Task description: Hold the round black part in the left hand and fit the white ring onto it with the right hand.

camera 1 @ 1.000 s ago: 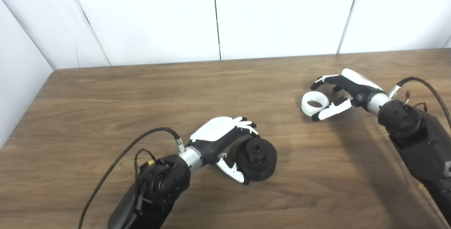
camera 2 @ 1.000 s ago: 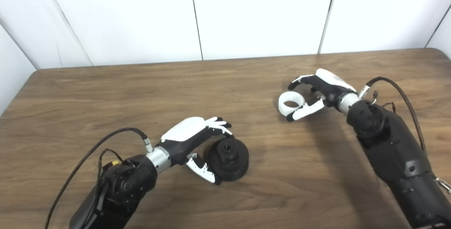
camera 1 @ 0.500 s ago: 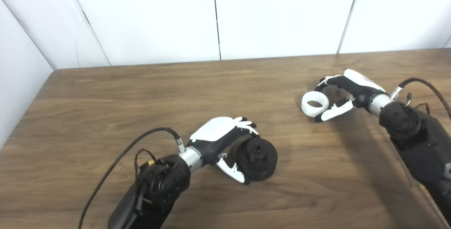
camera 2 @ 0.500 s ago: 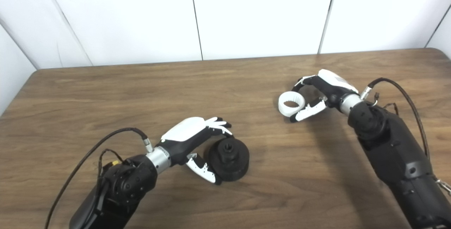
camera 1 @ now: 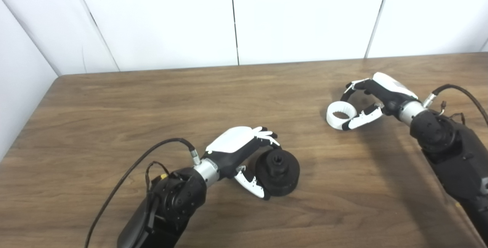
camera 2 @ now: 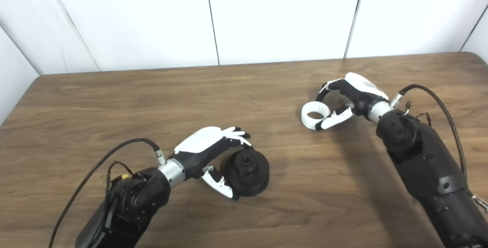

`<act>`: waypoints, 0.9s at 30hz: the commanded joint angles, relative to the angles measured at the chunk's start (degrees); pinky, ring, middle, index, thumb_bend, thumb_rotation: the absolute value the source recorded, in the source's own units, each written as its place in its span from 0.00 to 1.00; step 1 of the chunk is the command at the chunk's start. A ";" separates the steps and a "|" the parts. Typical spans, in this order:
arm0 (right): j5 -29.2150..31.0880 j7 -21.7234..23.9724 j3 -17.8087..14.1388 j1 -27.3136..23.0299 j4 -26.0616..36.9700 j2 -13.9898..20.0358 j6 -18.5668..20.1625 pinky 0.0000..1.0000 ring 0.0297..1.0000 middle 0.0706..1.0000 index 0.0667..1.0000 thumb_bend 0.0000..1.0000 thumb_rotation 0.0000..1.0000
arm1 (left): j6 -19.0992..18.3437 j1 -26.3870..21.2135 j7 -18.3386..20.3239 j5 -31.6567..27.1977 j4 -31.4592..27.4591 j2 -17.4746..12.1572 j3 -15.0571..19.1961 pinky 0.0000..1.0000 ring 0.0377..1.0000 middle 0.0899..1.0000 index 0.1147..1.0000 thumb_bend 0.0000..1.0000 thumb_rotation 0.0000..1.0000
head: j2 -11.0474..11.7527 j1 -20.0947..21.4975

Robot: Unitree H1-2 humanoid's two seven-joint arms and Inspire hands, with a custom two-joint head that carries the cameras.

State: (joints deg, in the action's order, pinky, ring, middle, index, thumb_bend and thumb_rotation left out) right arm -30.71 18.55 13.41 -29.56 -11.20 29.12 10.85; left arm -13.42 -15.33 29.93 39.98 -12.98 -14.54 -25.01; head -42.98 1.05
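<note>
The round black part (camera 1: 278, 171) lies on the wooden table (camera 1: 152, 103) near the front middle. My left hand (camera 1: 244, 154) is closed on its left side, fingers over the back edge and thumb against the front edge. The white ring (camera 1: 339, 115) lies on the table at the right. My right hand (camera 1: 368, 97) is open around it from the right. Its thumb (camera 1: 360, 116) touches the ring's near side and its fingers (camera 1: 352, 87) arch down to touch its far side. The ring also shows in the right eye view (camera 2: 314, 115).
White wall panels (camera 1: 236, 15) stand behind the table's far edge. The table's left edge runs close to the side wall. A black cable (camera 1: 145, 160) loops beside my left forearm, and another (camera 1: 457, 91) beside my right wrist.
My right hand has drawn back a little to the right and curled its fingers closer; its thumb now touches the ring, which has shifted slightly nearer. The left hand and black part have not moved.
</note>
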 commanded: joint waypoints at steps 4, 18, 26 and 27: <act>0.21 -2.51 -1.14 -2.01 0.65 0.43 -2.18 0.82 0.93 0.85 0.58 0.88 0.20 | -1.33 -0.62 0.17 0.47 -0.62 -0.37 0.41 0.88 0.99 0.93 0.68 0.90 0.15 | -0.01 0.05; 1.18 -3.64 -1.65 -2.04 0.17 0.60 -3.91 0.83 0.93 0.85 0.55 0.86 0.20 | -0.96 -0.73 -0.22 0.32 -0.15 -0.31 0.46 0.88 0.99 0.93 0.68 0.91 0.15 | 0.10 0.12; 1.17 -3.55 -2.23 -2.21 0.52 0.85 -3.81 0.84 0.93 0.85 0.47 0.59 0.16 | -1.00 -1.13 -0.13 0.08 0.33 -0.10 0.45 0.88 0.99 0.93 0.68 0.91 0.14 | 0.39 0.06; 1.29 -3.54 -2.40 -2.17 0.68 0.88 -3.81 0.85 0.93 0.85 0.46 0.55 0.15 | -1.00 -1.18 -0.06 0.06 0.30 -0.11 0.44 0.88 0.99 0.93 0.68 0.90 0.14 | 0.40 0.06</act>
State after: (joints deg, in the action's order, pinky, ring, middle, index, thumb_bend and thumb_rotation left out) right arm -29.74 16.48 12.28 -29.50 -12.30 28.88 8.27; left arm -13.48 -15.24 29.78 39.98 -12.95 -14.39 -25.00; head -42.54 1.05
